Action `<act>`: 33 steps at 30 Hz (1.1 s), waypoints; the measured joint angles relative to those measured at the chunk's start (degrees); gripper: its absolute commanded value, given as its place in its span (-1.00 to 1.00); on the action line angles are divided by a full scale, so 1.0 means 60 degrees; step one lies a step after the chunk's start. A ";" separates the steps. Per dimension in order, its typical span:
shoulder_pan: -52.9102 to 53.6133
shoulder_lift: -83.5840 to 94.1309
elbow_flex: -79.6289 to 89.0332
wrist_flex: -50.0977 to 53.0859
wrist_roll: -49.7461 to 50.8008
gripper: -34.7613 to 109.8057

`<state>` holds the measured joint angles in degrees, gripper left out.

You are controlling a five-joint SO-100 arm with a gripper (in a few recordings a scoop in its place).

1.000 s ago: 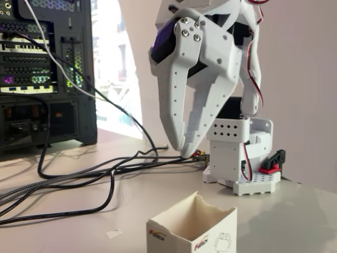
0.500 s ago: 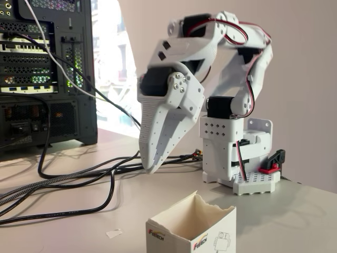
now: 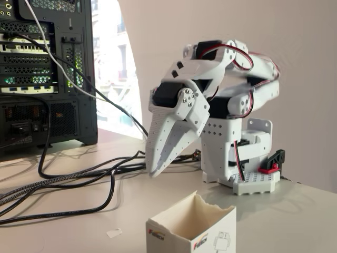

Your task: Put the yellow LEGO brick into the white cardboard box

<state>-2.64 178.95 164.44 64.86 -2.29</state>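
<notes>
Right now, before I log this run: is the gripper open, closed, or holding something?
White two-finger gripper: closed, fingers together, tips pointing down behind the white cardboard box; nothing visible between them.

Bright daylight floods in from the overexposed window (image 3: 113,68) behind, leaving soft shadows and soft focus.

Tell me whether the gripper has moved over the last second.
Yes. The gripper has swung left and pulled back from the white cardboard box, its closed tips now lower, over the black cables.

Blurred logos (unreadable) on box (image 3: 192,237)
</notes>
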 measured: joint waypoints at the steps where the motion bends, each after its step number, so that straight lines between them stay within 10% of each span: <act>1: -0.0015 0.0190 0.0029 0.0044 0.0000 -0.64; 33: 0.0000 0.0806 0.0073 0.0132 -0.0249 -0.65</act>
<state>-2.64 183.78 164.88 65.65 -3.78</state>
